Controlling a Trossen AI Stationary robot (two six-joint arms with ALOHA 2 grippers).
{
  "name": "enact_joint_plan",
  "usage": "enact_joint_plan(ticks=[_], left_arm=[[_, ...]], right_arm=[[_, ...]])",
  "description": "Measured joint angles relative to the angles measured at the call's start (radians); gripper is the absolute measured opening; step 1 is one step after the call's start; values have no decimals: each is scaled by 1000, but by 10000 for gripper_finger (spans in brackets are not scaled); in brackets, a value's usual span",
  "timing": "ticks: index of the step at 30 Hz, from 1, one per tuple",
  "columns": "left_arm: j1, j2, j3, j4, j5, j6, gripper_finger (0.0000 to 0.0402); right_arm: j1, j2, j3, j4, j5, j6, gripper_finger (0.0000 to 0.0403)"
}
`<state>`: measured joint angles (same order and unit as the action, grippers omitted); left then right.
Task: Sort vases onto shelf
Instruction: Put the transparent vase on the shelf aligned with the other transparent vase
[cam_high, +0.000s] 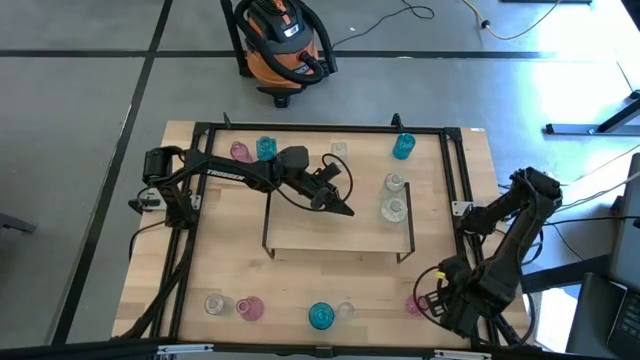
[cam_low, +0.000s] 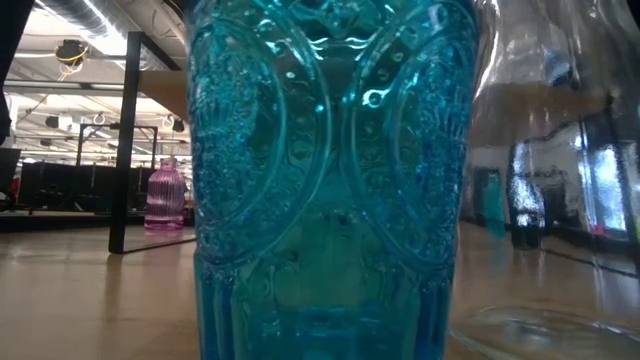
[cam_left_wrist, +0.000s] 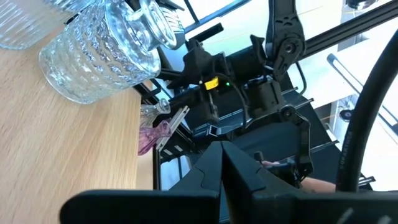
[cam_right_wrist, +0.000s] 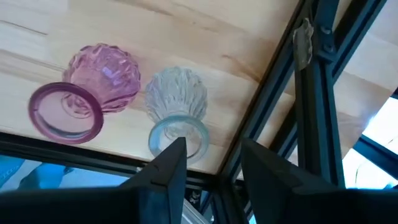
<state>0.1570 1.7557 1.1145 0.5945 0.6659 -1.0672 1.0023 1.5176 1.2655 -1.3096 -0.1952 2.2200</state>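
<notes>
Left tool (cam_high: 345, 210) clenched, empty, over the shelf (cam_high: 300, 235) — two clear vases (cam_high: 393, 208) stand ahead of its tip; right tool (cam_right_wrist: 211, 155) released, moving

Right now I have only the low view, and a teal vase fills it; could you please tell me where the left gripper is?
Observer: The left gripper is over the shelf, shut and empty.
Operator: Is anything on the shelf?
Observer: Two clear vases stand at its right end.
Operator: And the right gripper?
Observer: The right gripper is open, beside a pink vase and a ribbed clear vase at the table's near right corner.
</notes>
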Motion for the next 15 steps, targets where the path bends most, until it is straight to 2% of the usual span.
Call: enact_joint_plan(ticks=[10,13,15], left_arm=[[0,0,0,2,-2,0,0],[0,0,0,2,-5,0,0],[0,0,0,2,-10,0,0]], right_arm=[[0,0,-114,201,-8,1,133],[0,0,-135,246,-19,1,116],[0,0,-137,230,-26,1,89]])
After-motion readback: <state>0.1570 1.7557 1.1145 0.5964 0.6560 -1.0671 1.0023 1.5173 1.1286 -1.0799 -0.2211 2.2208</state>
